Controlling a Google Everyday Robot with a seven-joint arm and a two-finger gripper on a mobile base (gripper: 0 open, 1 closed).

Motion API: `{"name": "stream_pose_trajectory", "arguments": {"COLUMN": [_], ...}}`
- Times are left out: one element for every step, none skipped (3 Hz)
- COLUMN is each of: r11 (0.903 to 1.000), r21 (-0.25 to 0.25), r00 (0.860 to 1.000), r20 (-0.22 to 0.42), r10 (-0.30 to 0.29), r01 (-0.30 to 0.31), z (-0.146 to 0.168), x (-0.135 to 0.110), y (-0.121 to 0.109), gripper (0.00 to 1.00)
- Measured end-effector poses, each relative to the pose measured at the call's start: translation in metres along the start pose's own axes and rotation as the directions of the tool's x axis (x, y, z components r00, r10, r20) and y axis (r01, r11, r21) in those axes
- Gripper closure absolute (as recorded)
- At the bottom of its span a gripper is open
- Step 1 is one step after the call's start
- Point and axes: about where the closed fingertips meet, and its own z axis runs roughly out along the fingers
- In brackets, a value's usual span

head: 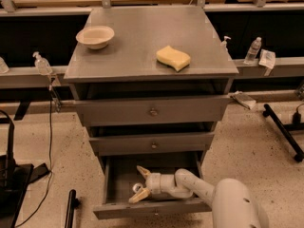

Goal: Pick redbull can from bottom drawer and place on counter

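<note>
The bottom drawer is pulled open below two shut grey drawers. My gripper is inside it, towards the left, with its tan fingers spread open. A small silvery round thing sits between the fingers near the lower one; it looks like the top of the redbull can, whose body is hidden in the dark drawer. I cannot tell whether the fingers touch it. The counter is the grey cabinet top above.
A beige bowl stands at the counter's back left and a yellow sponge at its right. Plastic bottles stand on the ledges at either side. A black stand lies on the floor to the right.
</note>
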Motion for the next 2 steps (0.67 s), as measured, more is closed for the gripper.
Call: {"name": "stream_pose_trajectory", "arguments": {"r11": [1.0000,0.9995], "r21": [0.009,0.030], "r00": [1.000,1.000], "r20": [0.006,-0.006], "r10": [-0.003,0.002], "r01": [0.003,-0.001], "z": [-0.001,-0.004], "x": [0.009,0.021], "y": [0.000,0.002], "gripper": [0.13,0.21]}}
